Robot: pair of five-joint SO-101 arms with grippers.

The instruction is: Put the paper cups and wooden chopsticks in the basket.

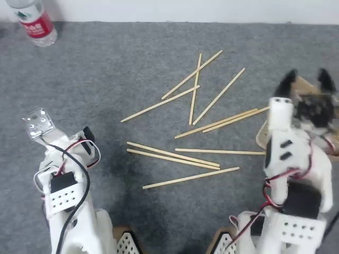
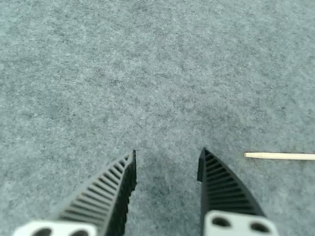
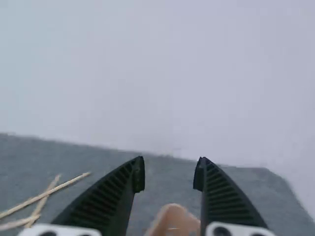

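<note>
Several wooden chopsticks [image 1: 190, 178] lie scattered on the grey carpet in the middle of the table, some crossing each other at the back [image 1: 195, 87]. My right gripper [image 1: 306, 79] is raised at the right side, open and holding nothing, above a tan basket [image 1: 261, 135]. In the right wrist view the open fingers [image 3: 170, 172] frame the basket's rim [image 3: 172, 219], with chopsticks [image 3: 47, 194] off to one side. My left gripper [image 2: 167, 157] hangs open over bare carpet at the lower left, and one chopstick's end [image 2: 280, 156] lies just beside it.
A plastic water bottle with a red label [image 1: 36, 22] lies at the back left corner. A white wall runs along the table's far edge. The right arm's body covers most of the basket in the high view.
</note>
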